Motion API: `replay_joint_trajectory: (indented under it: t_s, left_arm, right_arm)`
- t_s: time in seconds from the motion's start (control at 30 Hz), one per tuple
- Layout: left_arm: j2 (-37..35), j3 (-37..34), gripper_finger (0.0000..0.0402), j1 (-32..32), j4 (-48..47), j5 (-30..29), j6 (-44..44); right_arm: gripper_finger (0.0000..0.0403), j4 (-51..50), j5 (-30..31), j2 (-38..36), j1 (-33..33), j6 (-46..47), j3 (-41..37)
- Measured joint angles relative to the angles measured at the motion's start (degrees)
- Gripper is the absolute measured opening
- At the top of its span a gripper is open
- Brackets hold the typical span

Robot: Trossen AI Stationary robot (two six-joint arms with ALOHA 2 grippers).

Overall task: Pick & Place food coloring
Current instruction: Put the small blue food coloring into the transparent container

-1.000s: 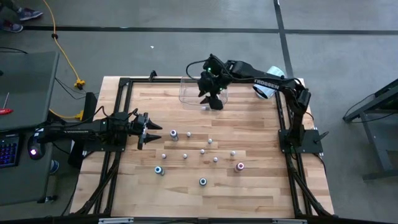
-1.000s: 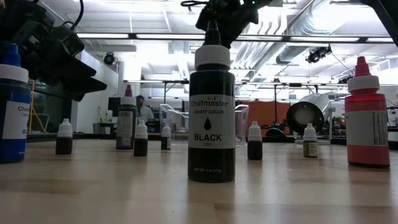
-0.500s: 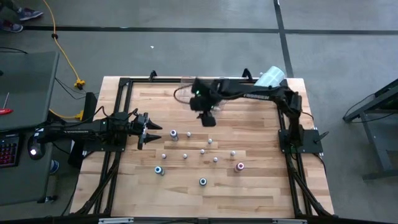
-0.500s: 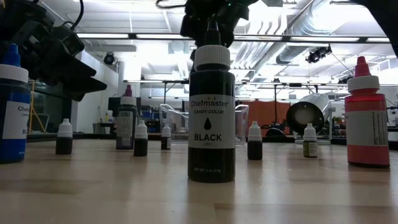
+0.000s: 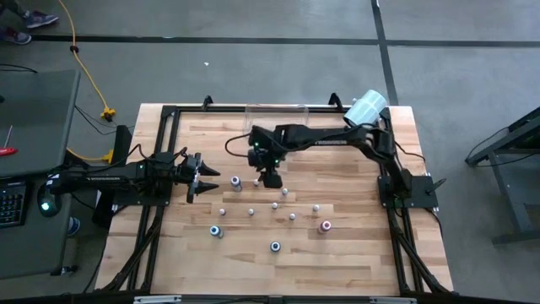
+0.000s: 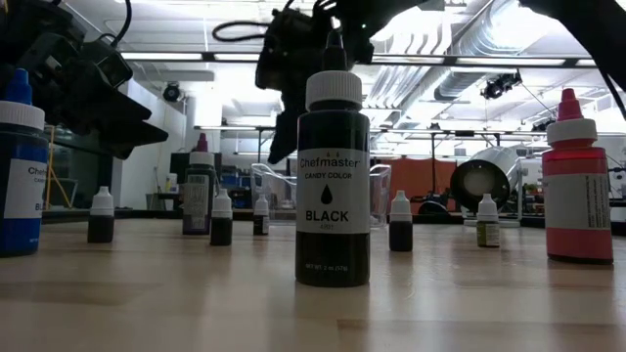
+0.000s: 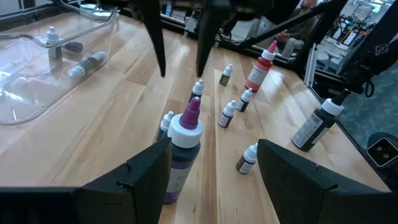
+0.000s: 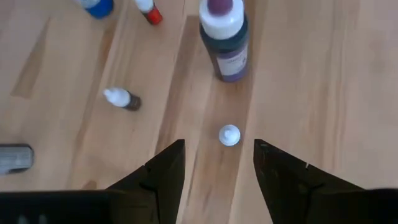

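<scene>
Right wrist view looks straight down on a small white-capped bottle (image 8: 229,134) standing upright on the tabletop (image 8: 298,74), centred between the two dark fingers of the right pincer (image 8: 219,163). The fingers stand apart and hold nothing. Just beyond it stands a larger purple bottle (image 8: 224,38) with a white collar, and a tiny dropper (image 8: 122,98) stands upright nearby.

In the high view the rest of the food coloring is scattered upright across the middle of the tabletop: small whitish-capped bottles, a pink-capped one (image 5: 326,225), a blue-capped one and a black-capped one. The right pincer (image 5: 270,176) hangs over the far edge of this cluster. Behind it, at the tabletop's far edge, sits the clear bin (image 5: 275,116); the left wrist view shows a few bottles already lying in it (image 7: 85,63).

This looks like the approach step of another pick: the pincer is empty and lined up above its target. The next move calls for a straight descent with the fingers kept astride the cap, then closing on the narrow body without tipping it or brushing the purple bottle close by.

The left pincer (image 5: 200,176) waits low at the left side of the tabletop, fingers spread, empty.
</scene>
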Motion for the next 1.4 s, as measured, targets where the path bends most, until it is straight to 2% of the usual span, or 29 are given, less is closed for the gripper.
replay_joint_trajectory:
  t_s: [0.17,0.37,0.93,1.4]
  left_arm:
    - [0.0,0.0,0.0234,0.0,0.0,0.0,0.0]
    - [0.0,0.0,0.0234,0.0,0.0,0.0,0.0]
    - [0.0,0.0,0.0234,0.0,0.0,0.0,0.0]
    - [0.0,0.0,0.0234,0.0,0.0,0.0,0.0]
  right_arm:
    - [0.0179,0.4,0.2,2.9,0.4,-2.0,0.0]
    - [0.0179,2.3,4.4,5.1,0.0,-2.9,-0.1]
    - [0.0179,4.3,2.5,6.3,0.4,-1.8,0.0]
    - [0.0179,4.0,1.4,6.3,1.4,-8.0,0.0]
